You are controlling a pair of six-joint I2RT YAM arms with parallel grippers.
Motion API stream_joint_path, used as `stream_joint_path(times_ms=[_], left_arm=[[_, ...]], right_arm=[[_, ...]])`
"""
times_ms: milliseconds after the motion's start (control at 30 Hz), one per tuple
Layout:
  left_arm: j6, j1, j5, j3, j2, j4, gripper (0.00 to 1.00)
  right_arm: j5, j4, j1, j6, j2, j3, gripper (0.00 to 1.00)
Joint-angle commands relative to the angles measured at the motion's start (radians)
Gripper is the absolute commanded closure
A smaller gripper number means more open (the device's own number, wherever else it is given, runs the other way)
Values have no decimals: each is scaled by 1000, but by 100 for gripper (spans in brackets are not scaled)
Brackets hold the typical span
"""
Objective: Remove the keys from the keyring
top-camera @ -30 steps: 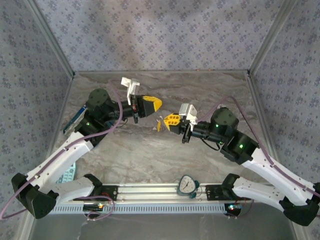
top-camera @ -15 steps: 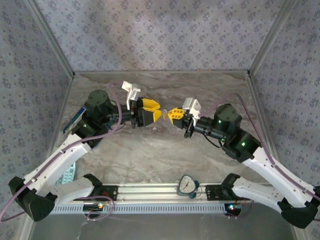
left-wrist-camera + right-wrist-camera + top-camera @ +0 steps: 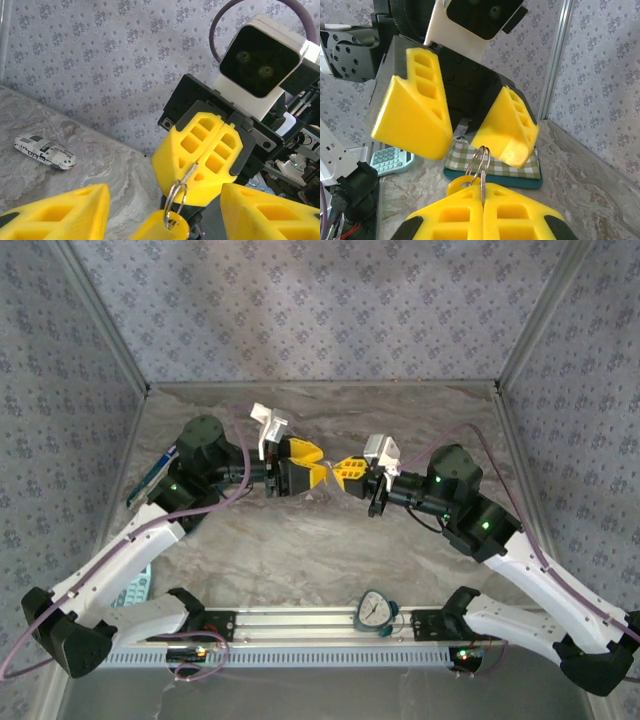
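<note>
Marbled worktop (image 3: 300, 550) between patterned walls, with both arms meeting above its middle.
My right fingers (image 3: 197, 147) are pressed together on the thin metal of the keys (image 3: 164, 226), whose yellow head dangles from the keyring (image 3: 176, 192) just beneath them. My left fingers (image 3: 65, 212) stand spread apart on either side of that head, close to it and gripping nothing.

The left gripper (image 3: 164, 192) has its two yellow fingers spread wide at the bottom corners. Between them, the right gripper (image 3: 196, 172) faces in with its fingers pressed together on a metal keyring (image 3: 175, 195). A yellow key (image 3: 162, 227) hangs from the keyring. A small black-and-white patterned object (image 3: 44, 151) lies on the table (image 3: 100, 165), well to the left.
</note>
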Motion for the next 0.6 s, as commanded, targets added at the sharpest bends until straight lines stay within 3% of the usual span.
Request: stream_joint_path(times_ms=[0,100,233,300,567], left_arm=[[19,0,9,37,0,4,42],[20,-1,12,42,3,2,54],[19,-3,21,42,2,9,87],[16,-3,25,42,2,13,97],[-42,-3,1,26,-3,76,100]], right_arm=[[-29,-20,-6,18,0,39,100],[-29,-19,-8,18,1,41,100],[-19,-26,-11,14,1,44,100],[-19,-24,-12,14,-1,43,100],[15,-10,-3,-5,-5,27,100]])
